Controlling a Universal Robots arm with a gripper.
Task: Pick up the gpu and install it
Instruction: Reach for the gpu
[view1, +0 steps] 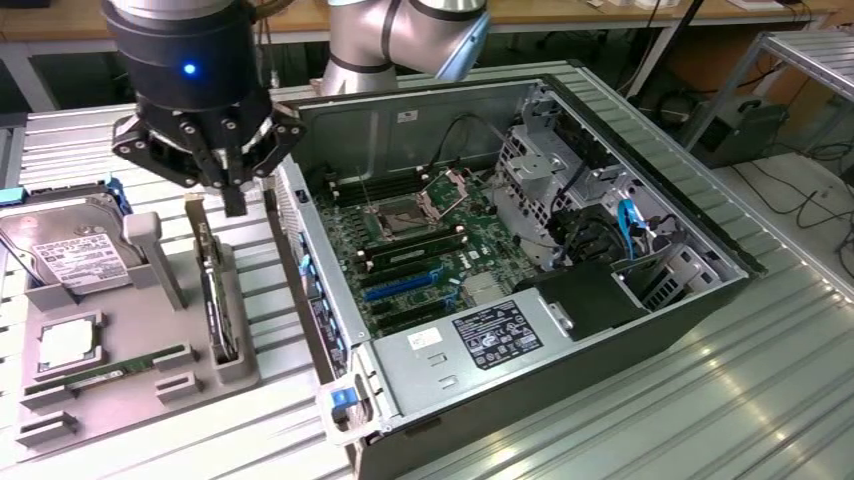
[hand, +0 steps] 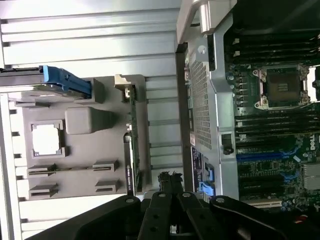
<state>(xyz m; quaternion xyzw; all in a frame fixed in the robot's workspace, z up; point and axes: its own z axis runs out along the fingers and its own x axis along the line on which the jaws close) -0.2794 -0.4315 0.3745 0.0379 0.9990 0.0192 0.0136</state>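
I watch from an exterior camera set high and well back, slanting down on the worktop (view1: 747, 400), open computer case (view1: 601, 400) and grey tray (view1: 120, 390). My wrist camera faces straight down, closer. Both share the tray, the graphics card (view1: 214, 300) and the case's edge.

The ribbed silver metal table (view1: 761, 400) is gleaming with soft, brushed reflections. The light grey moulded plastic tray (view1: 120, 395) is looking matt and smooth. The silver hard drive (view1: 60, 250) is shining as bare metal under a white paper label. The thin gpu card (view1: 214, 300) is showing a dull green circuit-board edge. The black open computer case (view1: 574, 410) is presenting dark painted sheet metal outside and bare perforated metal inside. The black gripper (view1: 235, 200) is looking matt.
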